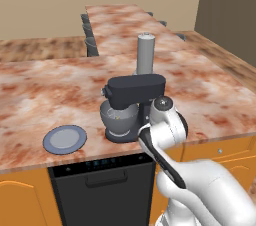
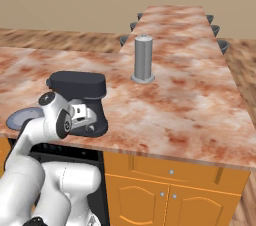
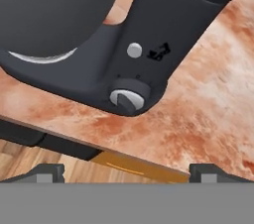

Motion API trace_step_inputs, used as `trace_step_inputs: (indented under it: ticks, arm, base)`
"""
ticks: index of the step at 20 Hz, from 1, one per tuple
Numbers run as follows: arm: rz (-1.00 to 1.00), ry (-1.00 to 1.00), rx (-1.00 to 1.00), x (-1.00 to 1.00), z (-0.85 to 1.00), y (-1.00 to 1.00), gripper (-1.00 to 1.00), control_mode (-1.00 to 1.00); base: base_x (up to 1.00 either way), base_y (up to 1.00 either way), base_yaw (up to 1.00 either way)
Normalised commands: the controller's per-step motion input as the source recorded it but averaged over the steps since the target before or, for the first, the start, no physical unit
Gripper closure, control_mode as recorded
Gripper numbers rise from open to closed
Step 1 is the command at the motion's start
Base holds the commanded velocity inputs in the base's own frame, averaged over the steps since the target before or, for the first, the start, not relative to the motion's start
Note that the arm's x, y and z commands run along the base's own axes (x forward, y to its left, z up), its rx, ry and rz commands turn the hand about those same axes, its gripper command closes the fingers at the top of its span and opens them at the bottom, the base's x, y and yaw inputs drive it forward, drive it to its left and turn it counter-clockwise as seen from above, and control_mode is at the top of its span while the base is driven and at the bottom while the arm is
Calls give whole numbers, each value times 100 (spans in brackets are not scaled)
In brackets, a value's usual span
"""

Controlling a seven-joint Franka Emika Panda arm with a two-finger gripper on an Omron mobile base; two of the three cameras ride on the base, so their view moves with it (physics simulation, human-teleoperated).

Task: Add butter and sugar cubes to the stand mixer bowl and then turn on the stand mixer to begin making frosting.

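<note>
Facing the side of the stand mixer (image 3: 124, 44), the gripper (image 3: 126, 171) has its jaws spread wide and grasps nothing, its two dark tips standing apart at the bottom of the hand view; the round side knob (image 3: 127, 98) sits low on the column, straight ahead between them, with a small grey button (image 3: 134, 50) just above it.

The mixer stands near the front edge of the marbled counter (image 1: 50, 85), with the grey stand mixer bowl (image 1: 119, 116) seated under its black head; a small pale speck lies inside the bowl (too small to tell whether it is butter or sugar cubes); the blue-grey plate (image 1: 64, 139) to the left looks bare, so the loading seems done and switching on is likely the step in hand.

The risks, as I judge them: the fingers may close off-centre and slide off the small knob, turning nothing; an approach slightly high would press the button instead; a hard push could shove the whole mixer sideways, since nothing braces it; the knob being near the base, the lower finger could scrape the counter and stall; the tall grey cylinder (image 1: 145, 55) behind stands well apart and is no hazard.
</note>
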Motion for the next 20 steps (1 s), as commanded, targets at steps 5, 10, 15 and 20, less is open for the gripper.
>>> trace_step_inputs:
  ticks: [5, 10, 15, 20]
  arm:
    - [-2, 0, 0, 5, -35, -8, -100, -100]
    - [0, 0, 0, 7, -36, 0, -100, -100]
    - [0, 0, 0, 24, -41, 0, -100, -100]
    - [0, 0, 0, 31, -50, 0, -100, -100]
  base:
    - [0, 0, 0]
    - [0, 0, 0]
    - [0, 0, 0]
    - [0, 0, 0]
